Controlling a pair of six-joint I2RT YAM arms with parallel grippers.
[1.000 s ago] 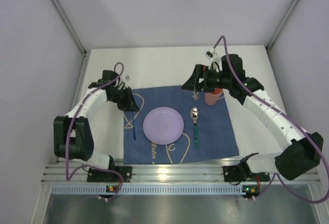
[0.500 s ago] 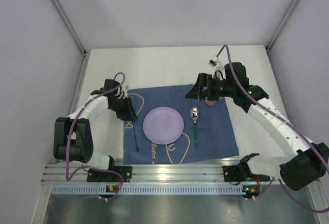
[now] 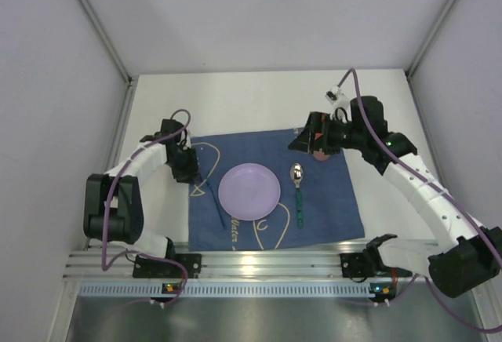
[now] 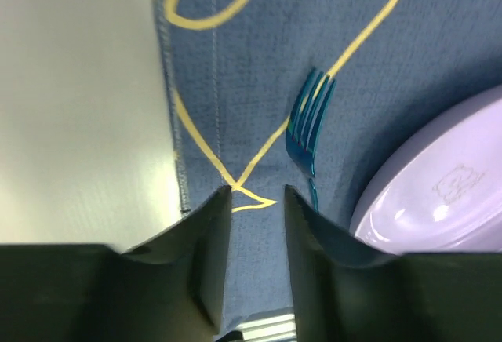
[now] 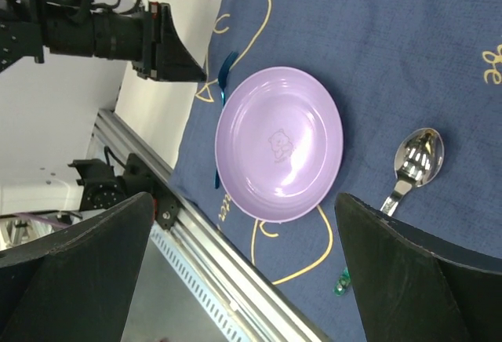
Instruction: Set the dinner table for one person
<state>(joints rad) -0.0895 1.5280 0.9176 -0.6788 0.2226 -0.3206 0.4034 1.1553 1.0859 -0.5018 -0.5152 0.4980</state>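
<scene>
On the white dinner table (image 3: 251,103) lies a blue cloth (image 3: 329,201). On it are a lilac plate (image 3: 249,191), a blue fork (image 3: 213,201) to its left and a spoon with a green handle (image 3: 297,193) to its right. My left gripper (image 3: 192,173) is open and empty, low over the cloth's left edge; in the left wrist view (image 4: 257,193) the fork (image 4: 310,122) lies just ahead and to the right. My right gripper (image 3: 300,138) is open and empty, raised over the cloth's far right corner. It hides most of an orange cup (image 3: 319,154).
The slotted aluminium rail (image 3: 259,267) runs along the near edge with both arm bases on it. White walls close the table on the left, right and far sides. In the right wrist view the plate (image 5: 280,154), spoon (image 5: 416,161) and left gripper (image 5: 172,44) show below.
The fork has left my left gripper and now lies slanted beside the plate. My left gripper has drawn back left. My right gripper has moved only a little.
</scene>
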